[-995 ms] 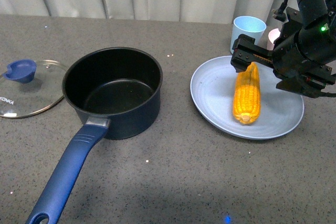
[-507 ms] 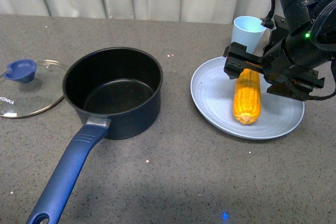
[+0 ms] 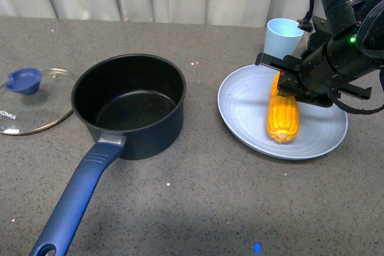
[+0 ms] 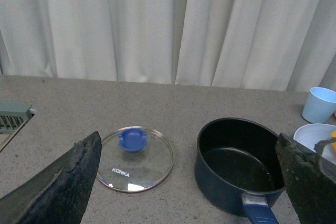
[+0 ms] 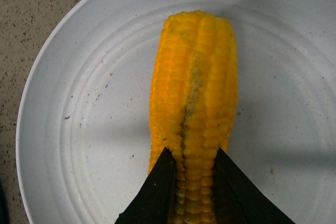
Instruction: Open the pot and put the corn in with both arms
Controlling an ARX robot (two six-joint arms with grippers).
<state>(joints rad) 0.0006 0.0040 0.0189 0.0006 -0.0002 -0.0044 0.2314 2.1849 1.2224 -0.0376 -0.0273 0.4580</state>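
The right gripper [image 3: 281, 85] is clamping the far end of the corn [image 3: 282, 115], having closed on it from wide open; only its wrist view is showing both fingers [image 5: 152, 198] pressing the cob. The corn is lying on the light blue plate [image 3: 246, 103], right of the open pot [image 3: 150, 125]. The left gripper [image 4: 187, 136], outside the front view, is gaping wide.

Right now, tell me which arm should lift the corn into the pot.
Right. The right tool flanks the corn on the plate, fingers against both sides. The left tool hangs open near the lid, away from the corn.
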